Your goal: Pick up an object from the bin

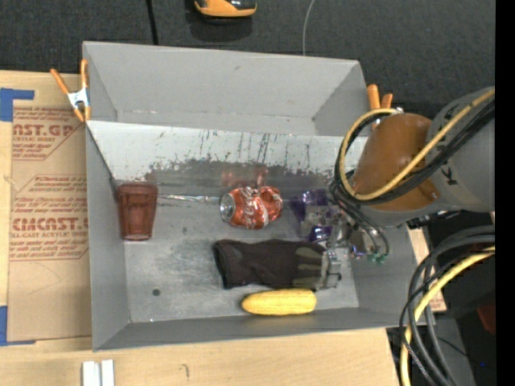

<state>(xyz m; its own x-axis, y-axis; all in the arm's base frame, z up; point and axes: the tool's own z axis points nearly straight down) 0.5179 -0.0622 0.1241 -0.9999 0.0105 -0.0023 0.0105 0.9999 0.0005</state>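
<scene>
**Gripper down at the glove's right end, nothing lifted yet**

The grey bin [217, 95] holds at least six loose things spread across its floor, none heaped. The arm [394, 163] comes in over the right wall and bends down into the near right corner. Its gripper [330, 272] sits low at the right end of the glove [257, 264]. Whether the gripper is apart or together there, I cannot tell.

The pick looks barely begun. Everything lies flat on the floor and nothing is raised, so the grasp and the lift both seem left to do.

The glove is the likeliest target, judging by where the gripper stands. It is dark brown, limp and crumpled, lying lengthwise in the near middle with a paler olive patch toward its right end. A soft thing like that will probably bunch up when pinched.

Beyond it, in the middle, lies a crushed red can [252, 206]. A dark red cup [136, 210] rests by the left wall, well apart. A yellow corn cob [278, 301] lies just near of the glove, and a small purple clear thing [310, 207] sits right of the can
</scene>
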